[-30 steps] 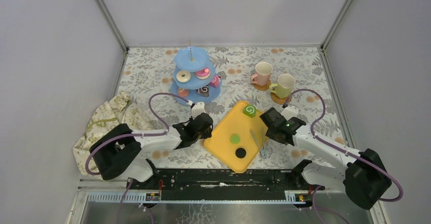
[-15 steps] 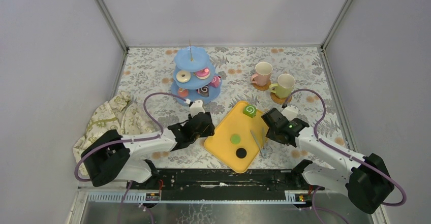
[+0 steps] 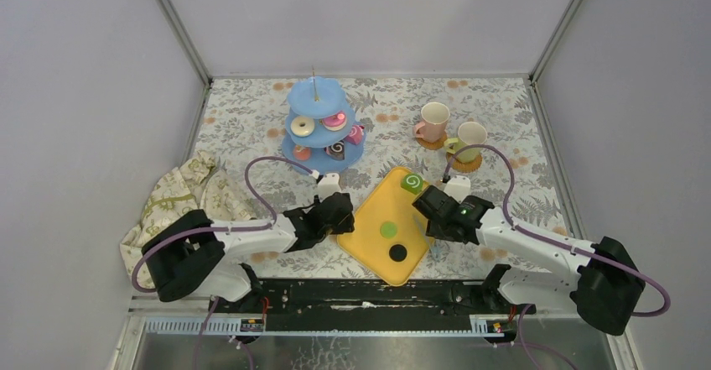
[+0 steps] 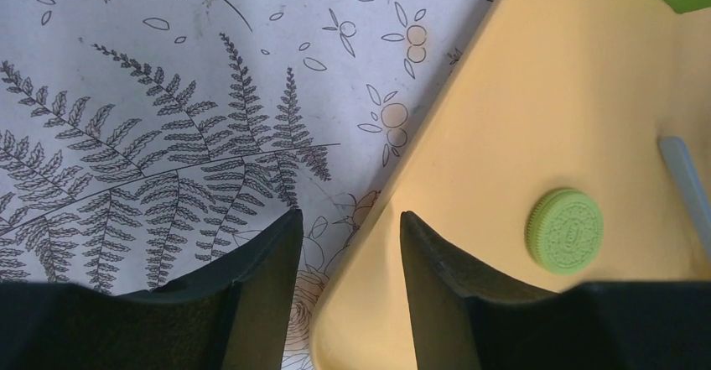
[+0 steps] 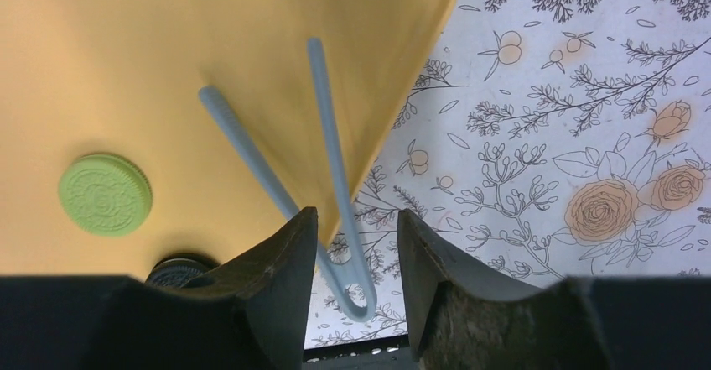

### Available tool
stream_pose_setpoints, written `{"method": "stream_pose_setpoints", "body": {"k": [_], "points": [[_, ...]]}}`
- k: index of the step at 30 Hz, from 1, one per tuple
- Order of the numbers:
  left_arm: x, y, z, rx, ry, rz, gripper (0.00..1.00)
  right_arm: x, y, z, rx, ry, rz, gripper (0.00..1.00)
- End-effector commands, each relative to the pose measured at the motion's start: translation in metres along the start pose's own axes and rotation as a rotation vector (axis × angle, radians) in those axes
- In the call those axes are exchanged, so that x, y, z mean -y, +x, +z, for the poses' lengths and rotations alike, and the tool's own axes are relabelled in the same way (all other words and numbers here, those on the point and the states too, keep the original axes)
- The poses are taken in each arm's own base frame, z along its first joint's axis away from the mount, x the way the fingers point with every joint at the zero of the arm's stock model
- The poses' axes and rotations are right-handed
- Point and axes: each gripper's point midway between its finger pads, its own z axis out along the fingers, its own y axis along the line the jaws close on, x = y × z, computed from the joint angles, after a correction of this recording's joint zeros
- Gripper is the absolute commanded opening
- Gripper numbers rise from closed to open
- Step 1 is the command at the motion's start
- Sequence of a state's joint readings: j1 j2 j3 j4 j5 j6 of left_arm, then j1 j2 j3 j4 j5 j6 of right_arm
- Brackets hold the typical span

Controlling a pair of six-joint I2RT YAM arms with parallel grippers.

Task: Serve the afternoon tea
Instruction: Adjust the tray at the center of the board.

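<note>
The left end effector [image 4: 350,216] hangs open over the yellow tray [image 4: 545,93], whose 9 o'clock rim runs between its jaws. The right end effector [image 5: 356,215] is also open, its jaws either side of the blue-grey tongs [image 5: 243,142], near their bend. The tongs lie across the tray's 3 o'clock edge. On the tray lie a green cookie [image 5: 106,194], a black cookie [image 3: 397,252] and a green swirl pastry [image 3: 412,184]. From the tray, the three-tier stand [image 3: 317,97] with more pastries [image 3: 334,121] is at 11 o'clock on the desk [image 3: 251,118]. The pink mug [image 3: 433,121] and pale green mug [image 3: 469,141] are at 1 o'clock.
</note>
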State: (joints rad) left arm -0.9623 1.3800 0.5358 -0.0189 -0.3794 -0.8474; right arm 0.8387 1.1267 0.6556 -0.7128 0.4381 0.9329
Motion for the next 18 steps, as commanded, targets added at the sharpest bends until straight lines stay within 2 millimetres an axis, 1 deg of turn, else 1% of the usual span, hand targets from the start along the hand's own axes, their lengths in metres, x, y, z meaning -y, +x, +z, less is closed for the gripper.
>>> {"method": "stream_pose_setpoints", "body": {"k": [1, 5, 10, 15, 18], "points": [[-0.011, 0.006, 0.004, 0.002, -0.055, -0.006, 0.53, -0.003, -0.015, -0.016, 0.068, 0.014, -0.004, 0.48], [-0.015, 0.011, 0.008, -0.01, -0.072, 0.001, 0.49, -0.007, -0.011, -0.023, 0.066, -0.012, -0.027, 0.49], [-0.019, 0.014, 0.013, -0.015, -0.098, 0.003, 0.44, -0.012, 0.002, -0.024, 0.044, -0.022, -0.079, 0.52], [-0.021, 0.009, 0.015, 0.008, -0.122, 0.003, 0.37, -0.015, 0.012, -0.021, 0.042, -0.017, -0.115, 0.53], [-0.023, 0.005, 0.016, 0.027, -0.138, 0.005, 0.35, -0.016, 0.016, -0.02, 0.041, -0.018, -0.129, 0.54]]}}
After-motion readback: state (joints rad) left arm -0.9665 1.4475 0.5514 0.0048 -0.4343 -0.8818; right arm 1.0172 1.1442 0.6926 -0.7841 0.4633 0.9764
